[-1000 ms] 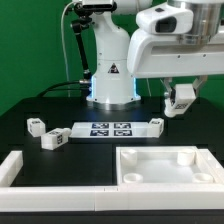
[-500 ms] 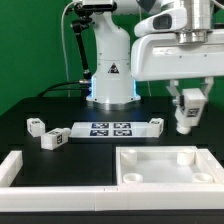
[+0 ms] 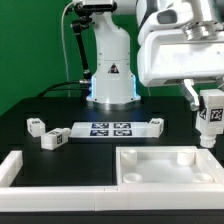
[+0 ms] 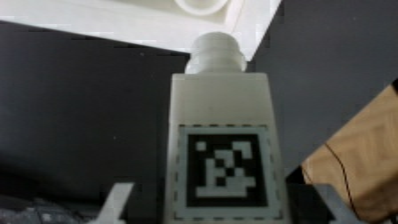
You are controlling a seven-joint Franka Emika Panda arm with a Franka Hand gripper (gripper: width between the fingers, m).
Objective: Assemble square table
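Note:
The square tabletop (image 3: 168, 165) lies upside down at the front on the exterior view's right, hollow side up, with round corner sockets. My gripper (image 3: 210, 125) hangs above its far right corner and is shut on a white tagged leg (image 3: 210, 118), held upright. In the wrist view the leg (image 4: 221, 140) fills the middle, its peg pointing at the tabletop's rim (image 4: 214, 12), and my fingers (image 4: 121, 205) stand on either side of it. Three more legs lie on the table: two at the left (image 3: 36, 126) (image 3: 53, 139) and one by the marker board (image 3: 156, 124).
The marker board (image 3: 109, 129) lies flat in the middle of the black table. A long low white rail (image 3: 50, 180) runs along the front left with an end (image 3: 12, 166) that turns back toward the robot. The robot's base (image 3: 110, 75) stands behind.
My gripper has moved with the leg toward the exterior view's right, from behind the marker board's right end to above the tabletop's far right corner.

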